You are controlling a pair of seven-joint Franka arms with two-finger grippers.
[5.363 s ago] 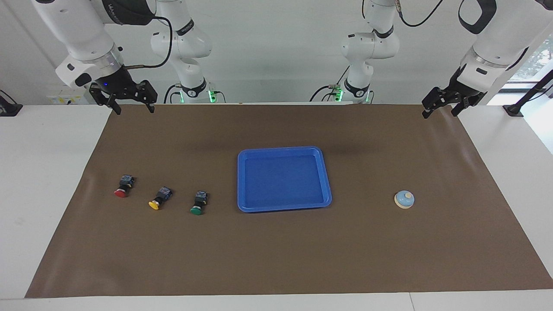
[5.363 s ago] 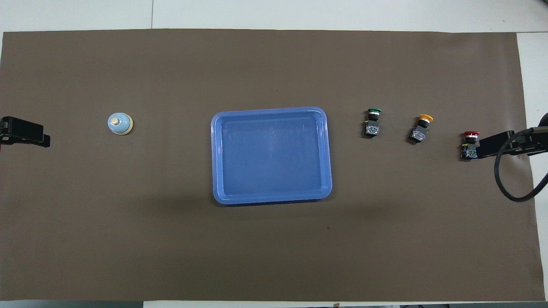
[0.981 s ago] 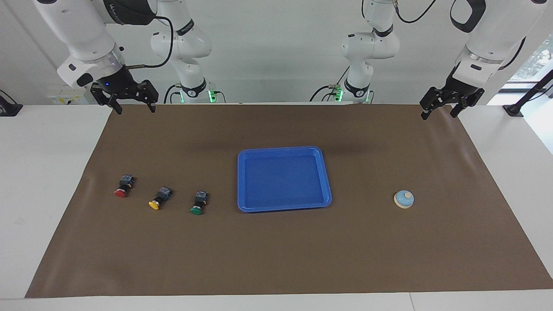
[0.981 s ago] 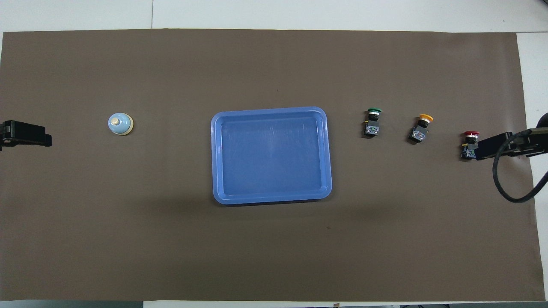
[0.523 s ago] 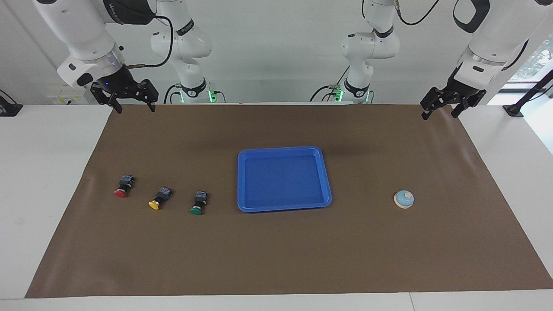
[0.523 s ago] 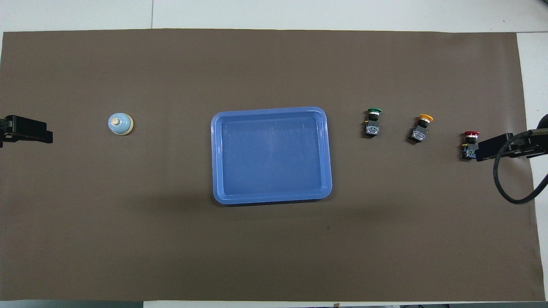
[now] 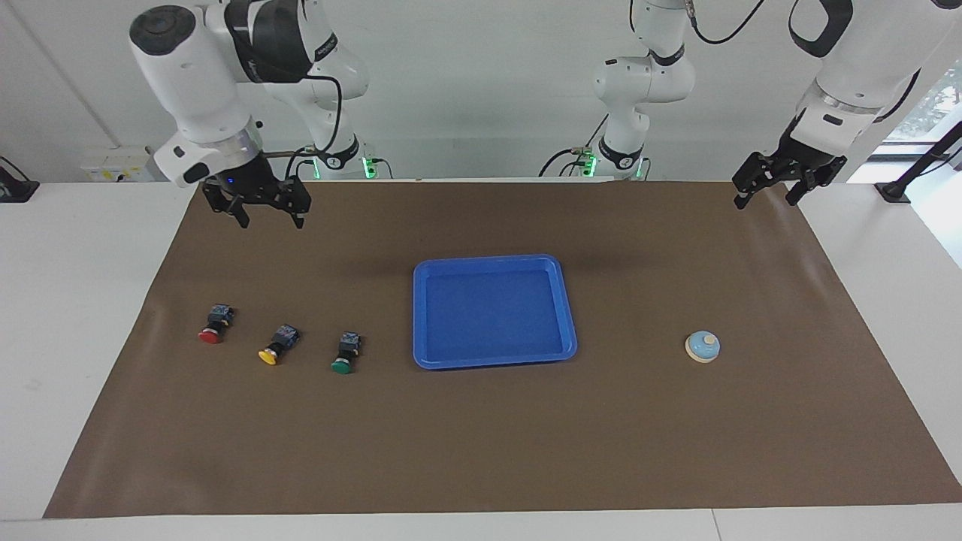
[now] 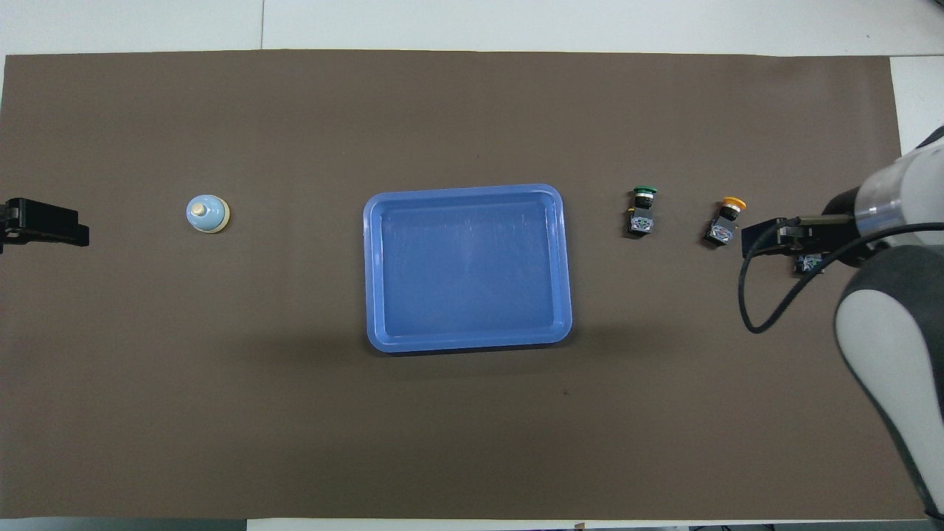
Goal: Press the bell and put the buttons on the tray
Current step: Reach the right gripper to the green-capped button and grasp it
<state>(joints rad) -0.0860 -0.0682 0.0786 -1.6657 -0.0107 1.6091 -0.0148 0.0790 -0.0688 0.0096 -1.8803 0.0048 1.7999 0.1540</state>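
Over the brown mat [image 7: 481, 436], the right arm's fingers [image 7: 244, 219] hang spread.

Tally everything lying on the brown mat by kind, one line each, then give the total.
Push-buttons: 3 (red button, yellow button, green button)
Bell: 1 (bell)
Tray: 1 (tray, nothing in it)
Total: 5
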